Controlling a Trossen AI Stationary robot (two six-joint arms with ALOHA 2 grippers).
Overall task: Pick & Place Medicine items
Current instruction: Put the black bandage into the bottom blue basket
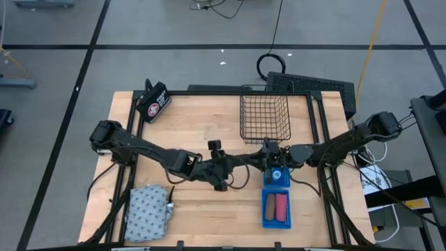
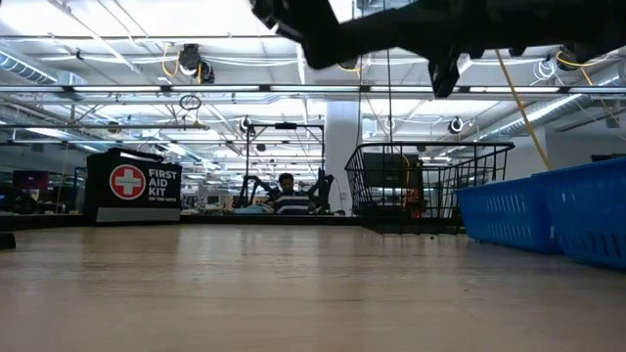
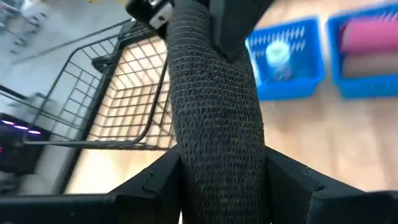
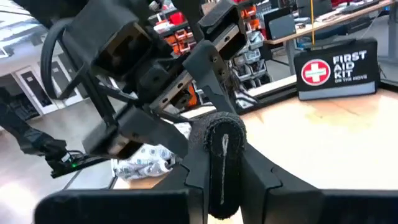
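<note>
Clearly — case [image 2: 132,186] reads "FIRST AID KIT".

Table [image 1: 209,118] is pale wood, matt, fine grain. Basket [image 1: 264,118] is thin black wire mesh. Trays [image 1: 276,208] are blue perforated plastic, slight sheen. Pouch [image 1: 146,213] is soft patterned cloth, grey-white. Right tool [image 3: 217,124] grips a black roll [image 3: 214,106] with coarse woven, matt texture. First aid case [image 1: 154,102] is black fabric, matt, with printed emblem.
</note>
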